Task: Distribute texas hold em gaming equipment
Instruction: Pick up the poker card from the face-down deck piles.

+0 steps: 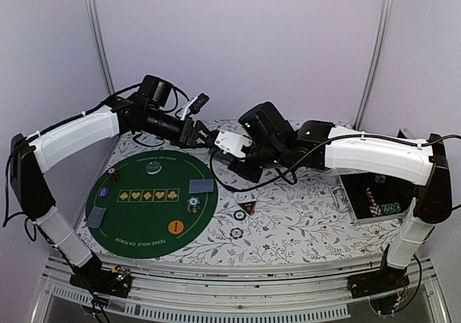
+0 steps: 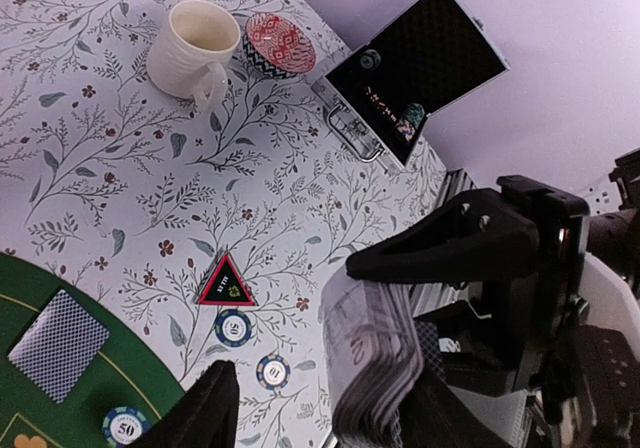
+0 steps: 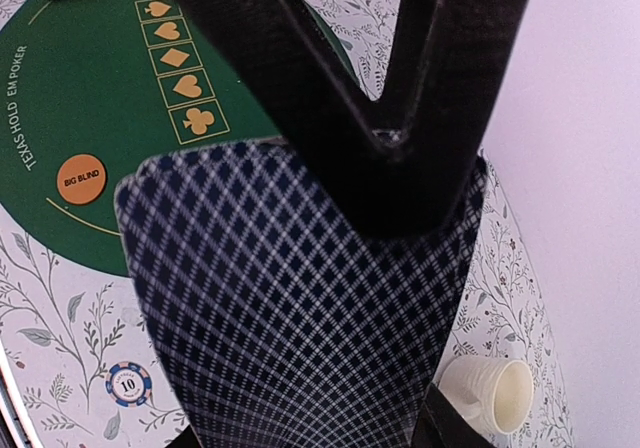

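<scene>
Playing cards (image 3: 300, 318) sit clamped in the right gripper (image 3: 385, 158); left gripper (image 2: 315, 413) half-open beside them; open case (image 2: 450, 48) holds chips (image 2: 411, 120).

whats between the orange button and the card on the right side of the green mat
A poker chip lies on the green mat, right between the orange button and that card. The top view shows it.
</scene>
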